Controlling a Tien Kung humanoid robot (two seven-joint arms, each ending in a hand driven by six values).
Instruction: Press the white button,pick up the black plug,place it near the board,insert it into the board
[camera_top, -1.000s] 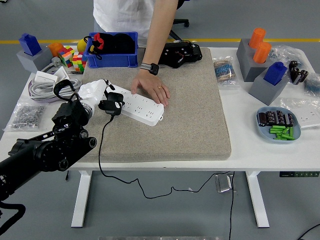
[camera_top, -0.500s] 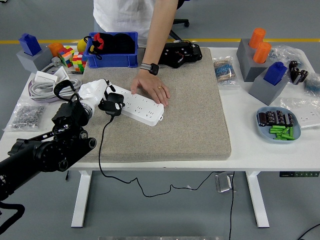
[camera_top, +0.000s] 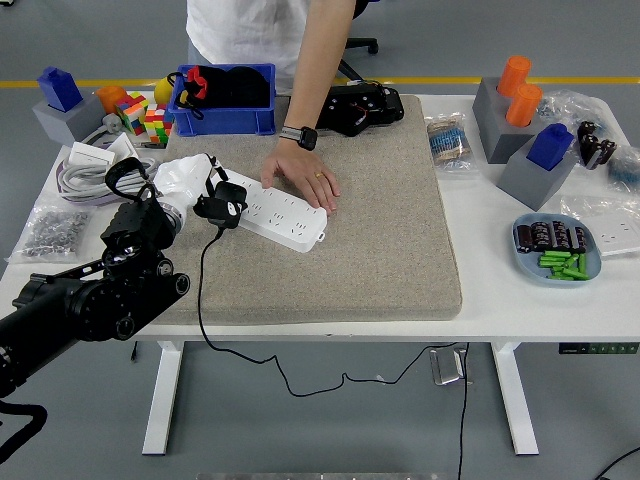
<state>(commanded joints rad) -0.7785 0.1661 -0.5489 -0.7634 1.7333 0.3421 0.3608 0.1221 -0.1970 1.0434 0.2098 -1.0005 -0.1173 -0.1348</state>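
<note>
Left hand (camera_top: 188, 190), white-gloved, closed on the black plug (camera_top: 226, 203), held at the left end of the white board (camera_top: 278, 214), touching or just above it; cannot tell which. Cable (camera_top: 200, 300) hanging from plug over the mat (camera_top: 380, 230) edge. Person's hand (camera_top: 303, 178) flat on the board's middle, pressing it to the mat.

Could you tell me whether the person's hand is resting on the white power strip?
Yes, the person's hand lies flat on the white power strip, pressing it onto the grey mat.
</note>
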